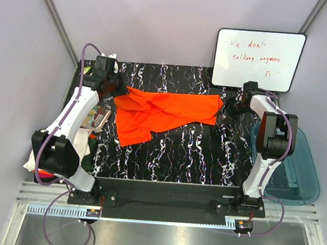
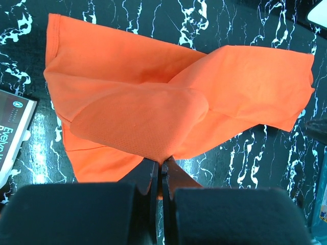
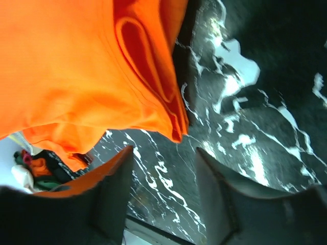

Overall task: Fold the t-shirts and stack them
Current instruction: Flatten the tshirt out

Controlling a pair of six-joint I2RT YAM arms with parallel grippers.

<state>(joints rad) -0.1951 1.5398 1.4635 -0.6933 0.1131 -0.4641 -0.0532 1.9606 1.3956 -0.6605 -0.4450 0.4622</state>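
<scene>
Orange cloth lies across the black marble table (image 1: 206, 159), between the two arms. At the left, the left gripper (image 2: 161, 167) has its fingers pressed together on a raised fold of the orange t-shirt (image 1: 164, 114). At the right, the right gripper (image 3: 163, 158) stands spread and empty, just beside the shirt's edge. I judge a fold is in hand. The left should hold the cloth low and taut, and the right should catch both layers of the edge before lifting.

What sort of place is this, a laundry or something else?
Probably a robotics lab test booth: a left arm and right arm bolted at a marbled table, plain walls, a whiteboard.
</scene>
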